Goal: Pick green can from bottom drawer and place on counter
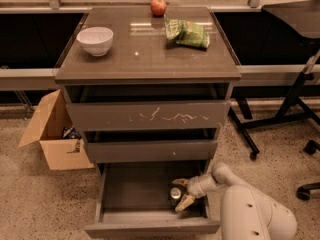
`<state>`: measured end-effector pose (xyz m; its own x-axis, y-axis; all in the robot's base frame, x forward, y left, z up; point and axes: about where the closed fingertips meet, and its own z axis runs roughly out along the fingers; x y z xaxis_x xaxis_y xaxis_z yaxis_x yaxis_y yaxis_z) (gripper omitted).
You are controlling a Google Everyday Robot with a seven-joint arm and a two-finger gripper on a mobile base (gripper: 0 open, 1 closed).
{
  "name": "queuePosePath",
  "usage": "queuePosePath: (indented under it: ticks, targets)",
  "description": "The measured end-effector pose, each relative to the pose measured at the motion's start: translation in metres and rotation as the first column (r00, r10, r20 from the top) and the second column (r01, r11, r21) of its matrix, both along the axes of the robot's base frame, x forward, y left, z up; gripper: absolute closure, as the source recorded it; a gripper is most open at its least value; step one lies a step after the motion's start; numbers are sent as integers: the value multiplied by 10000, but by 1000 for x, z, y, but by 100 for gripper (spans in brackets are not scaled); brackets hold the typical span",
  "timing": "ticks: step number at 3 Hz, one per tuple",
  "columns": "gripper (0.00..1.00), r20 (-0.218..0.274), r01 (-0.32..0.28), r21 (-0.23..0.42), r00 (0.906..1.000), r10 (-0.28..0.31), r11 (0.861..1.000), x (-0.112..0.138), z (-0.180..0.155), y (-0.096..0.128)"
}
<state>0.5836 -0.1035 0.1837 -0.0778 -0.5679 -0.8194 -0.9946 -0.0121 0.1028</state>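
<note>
The bottom drawer (130, 191) is pulled open at the base of the cabinet. The green can (175, 195) stands upright inside it at the right, its silver top showing. My gripper (181, 192) reaches into the drawer from the right, open, with one finger behind the can and one in front, the can between them. The counter (145, 49) is the glossy dark-brown top of the cabinet, well above.
On the counter sit a white bowl (95, 40), a red apple (158, 6) and a green-and-white snack bag (187, 32). A cardboard box (52, 134) stands on the floor left of the cabinet. A black stand's legs (280, 119) are at the right.
</note>
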Motion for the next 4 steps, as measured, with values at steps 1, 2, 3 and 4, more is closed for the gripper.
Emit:
queuePosePath:
  ticks: [1,2,3,4]
  targets:
    - [54,13,6,198,10000,-7,9998,-1,-4,0]
    - [77,193,-190,620,9997,179,9979,-6,8,2]
    - [99,1039,-751,1173,9926,630,9902,-13,51,0]
    - [100,2242,-1674,1607,9659,1292,9727,-20,126,-4]
